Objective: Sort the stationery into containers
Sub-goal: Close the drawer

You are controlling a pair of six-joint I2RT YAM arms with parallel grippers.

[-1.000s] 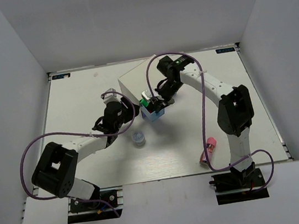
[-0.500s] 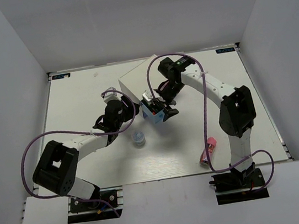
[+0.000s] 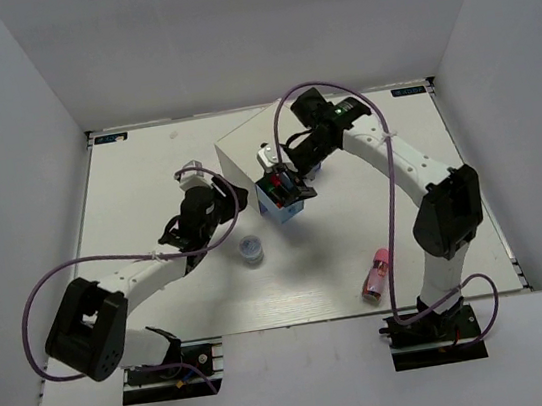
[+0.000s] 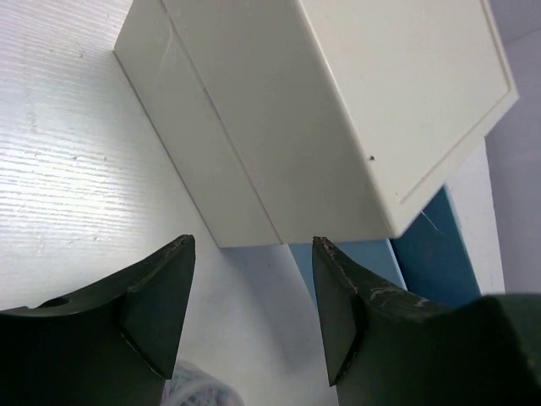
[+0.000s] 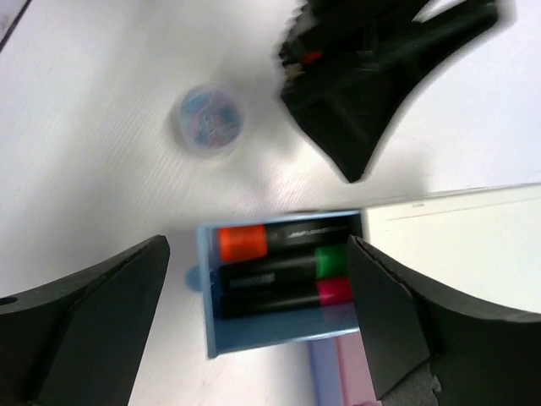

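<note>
The white drawer chest [image 3: 243, 149] stands mid-table with its light blue drawer [image 3: 280, 205] pulled out. In the right wrist view three black highlighters lie side by side in that drawer [image 5: 254, 338]: orange end [image 5: 243, 242], green end [image 5: 331, 260], pink-red end [image 5: 334, 291]. My right gripper [image 3: 284, 177] [image 5: 258, 254] hangs open above the drawer, holding nothing. Beside the chest's left corner [image 4: 338, 110], my left gripper [image 3: 212, 197] [image 4: 251, 245] is open and empty. The blue-grey pot [image 3: 250, 250] [image 5: 209, 118] sits on the table in front of the chest. The pink tube [image 3: 377, 276] lies near the right arm's base.
The periwinkle drawer, pink inside, shows below the open drawer, partly pulled out too. The left arm's gripper shows as a blurred dark shape [image 5: 372, 76] close to the pot. White walls enclose the table on three sides.
My right gripper opened and let the green-ended highlighter drop into the blue drawer, then lifted back a little. The left arm shifted slightly to the left.
</note>
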